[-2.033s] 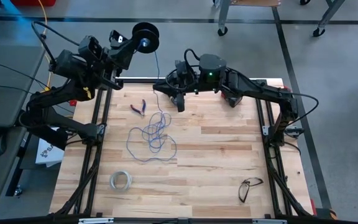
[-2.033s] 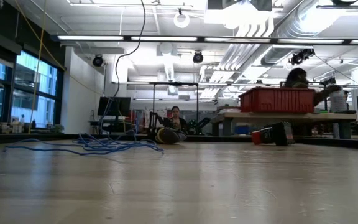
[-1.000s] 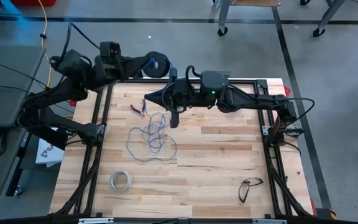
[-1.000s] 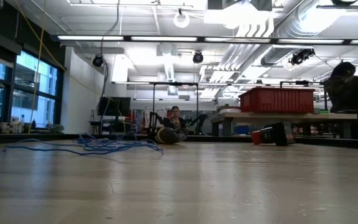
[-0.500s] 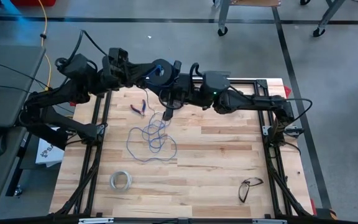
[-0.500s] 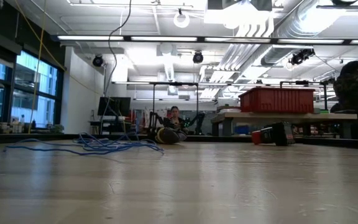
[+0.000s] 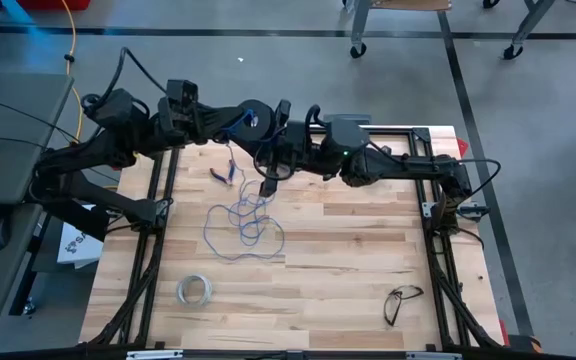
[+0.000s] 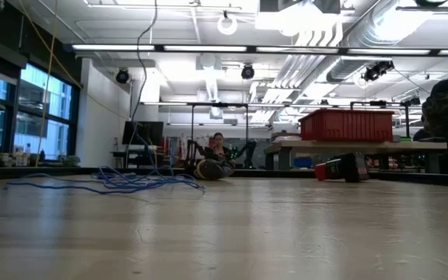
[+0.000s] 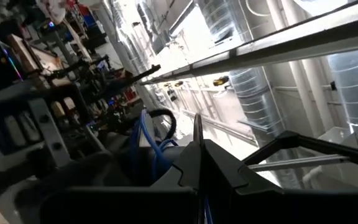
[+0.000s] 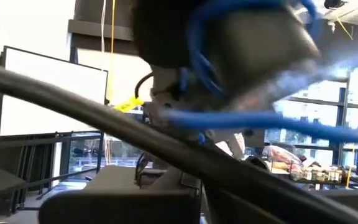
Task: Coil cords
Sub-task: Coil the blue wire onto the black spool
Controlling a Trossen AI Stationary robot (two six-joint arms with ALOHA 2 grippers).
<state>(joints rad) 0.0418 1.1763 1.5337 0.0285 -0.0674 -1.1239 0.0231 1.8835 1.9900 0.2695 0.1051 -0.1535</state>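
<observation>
Table [image 7: 348, 270] fills centre of high view. Left gripper [image 7: 230, 116] at upper centre-left, clamped on spool [image 7: 251, 116]. Right gripper [image 7: 268, 163] just beside spool, lower right of it; finger spread unclear. Wire [image 7: 244, 215] runs down from spool into loose tangle on table, centre-left. Pliers [image 7: 221, 174] near tangle.

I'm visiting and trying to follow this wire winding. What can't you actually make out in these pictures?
- Spool: high view, partly covered by the two arms meeting at it.
- Left gripper and right gripper: both sets of fingers merge with the dark spool; open or shut is unclear.
- Wire: right wrist view, so close it blurs; its path is unreadable.
- Wire pile: low view, loops indistinguishable edge-on.
</observation>
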